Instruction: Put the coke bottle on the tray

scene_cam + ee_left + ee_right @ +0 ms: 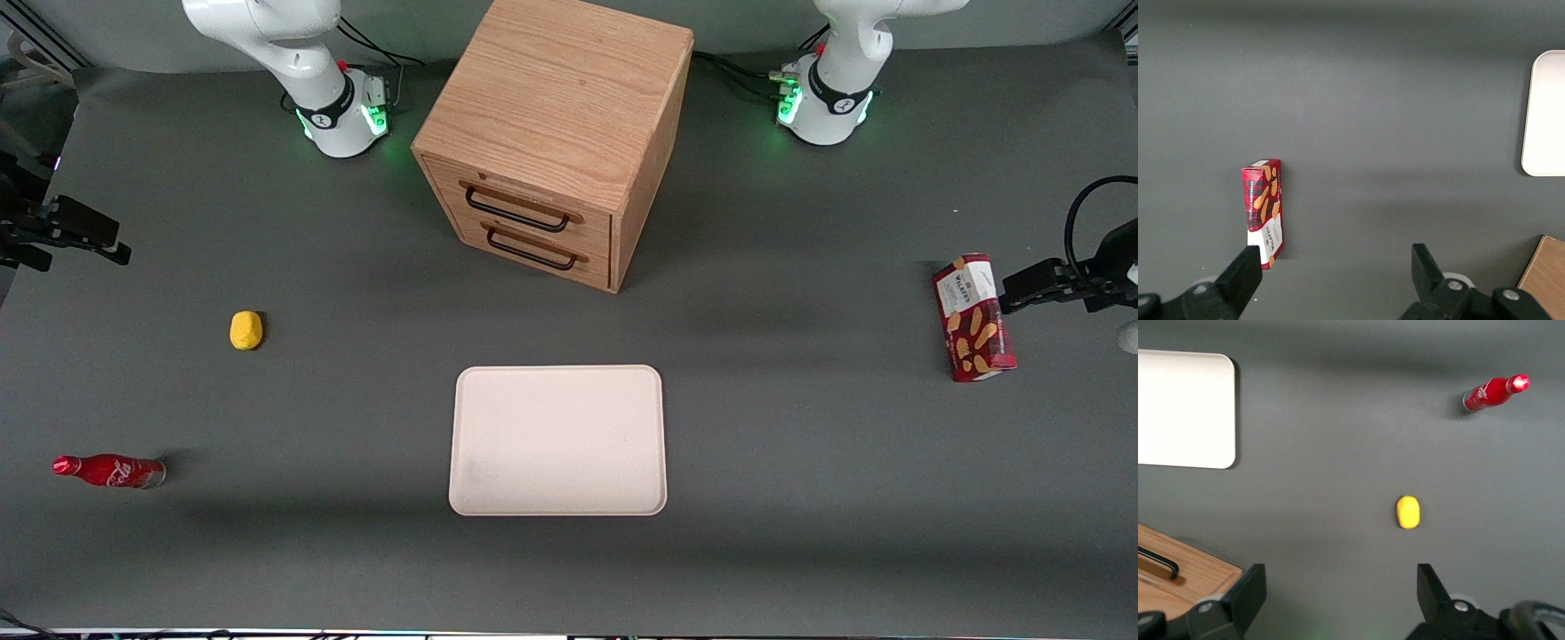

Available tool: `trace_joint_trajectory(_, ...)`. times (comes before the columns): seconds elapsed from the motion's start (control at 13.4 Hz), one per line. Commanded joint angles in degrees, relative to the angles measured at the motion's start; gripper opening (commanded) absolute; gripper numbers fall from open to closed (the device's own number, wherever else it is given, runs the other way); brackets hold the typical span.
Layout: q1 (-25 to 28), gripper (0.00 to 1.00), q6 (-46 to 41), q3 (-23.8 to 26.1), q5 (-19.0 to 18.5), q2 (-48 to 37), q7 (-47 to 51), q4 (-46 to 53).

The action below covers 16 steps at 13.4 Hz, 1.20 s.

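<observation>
Coke bottle (108,471), glossy red, white script, lies on table; claw (1341,590) spread above.

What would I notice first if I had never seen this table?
Probably the big wooden drawer cabinet standing in the middle, with the cream-white tray lying empty in front of it, nearer the camera. Next, the shiny red coke bottle toward the working arm's end of the table, with the gripper open high above, holding nothing.
</observation>
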Motion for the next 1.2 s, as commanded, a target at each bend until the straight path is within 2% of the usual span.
trace_joint_trajectory(0.0, -4.72, 1.00, -0.56, -0.18, -0.69, 1.58, -5.38, 2.45)
trace_joint_trajectory(0.15, -8.76, 1.00, -1.00, -0.27, -0.70, 7.02, -12.11, 9.38)
trace_joint_trajectory(0.37, -13.07, 1.00, -1.26, -4.03, -0.34, 15.72, -19.60, 17.91)
trace_joint_trajectory(0.6, -17.03, 1.00, -0.83, -4.93, -0.08, 23.38, -26.46, 26.61)
trace_joint_trajectory(0.75, -19.49, 1.00, -0.04, -4.67, 0.53, 25.50, -29.28, 28.30)
trace_joint_trajectory(0.9, -21.16, 1.00, 1.89, -4.67, 3.25, 26.21, -29.82, 28.57)
trace_joint_trajectory(1.12, -21.96, 1.00, 2.86, -4.23, 4.84, 29.71, -29.82, 31.81)
